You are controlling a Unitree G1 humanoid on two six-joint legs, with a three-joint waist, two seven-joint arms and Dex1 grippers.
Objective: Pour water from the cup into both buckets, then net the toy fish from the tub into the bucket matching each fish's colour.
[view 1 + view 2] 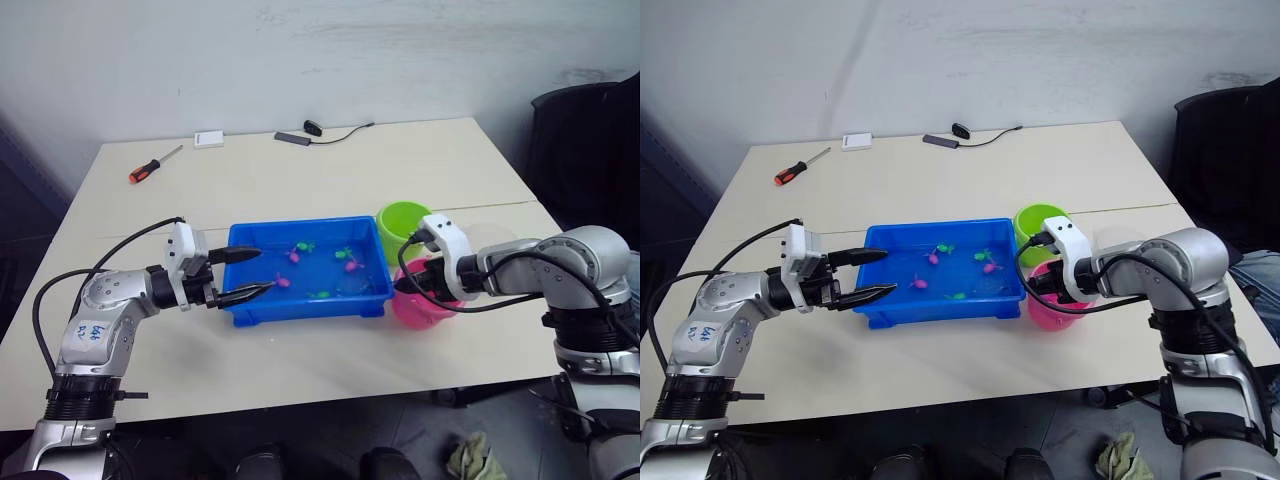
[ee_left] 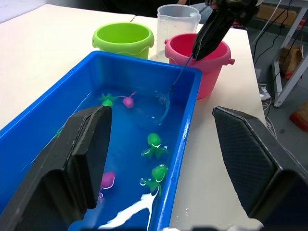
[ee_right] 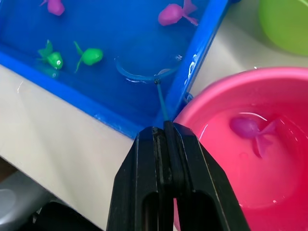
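Observation:
The blue tub (image 1: pixel 300 308) holds water and several small fish, among them a pink one (image 1: pixel 283 282) and a green one (image 1: pixel 320 294). My left gripper (image 1: pixel 255 273) is open at the tub's left end, one finger over the water and the other by the front rim. My right gripper (image 1: pixel 400 285) is shut on the thin handle of the net (image 3: pixel 144 74), whose hoop dips into the tub's right end. Under that gripper stands the pink bucket (image 3: pixel 288 96), with a pink fish (image 3: pixel 250 127) in its water. The green bucket (image 1: pixel 403 225) is behind it, and the clear cup (image 2: pixel 178 19) stands beside the two buckets.
At the table's far left lies an orange-handled screwdriver (image 1: pixel 152 165). A white box (image 1: pixel 208 138) and a black cable (image 1: pixel 320 131) sit along the far edge. A dark chair (image 1: pixel 585 150) stands past the table's right side.

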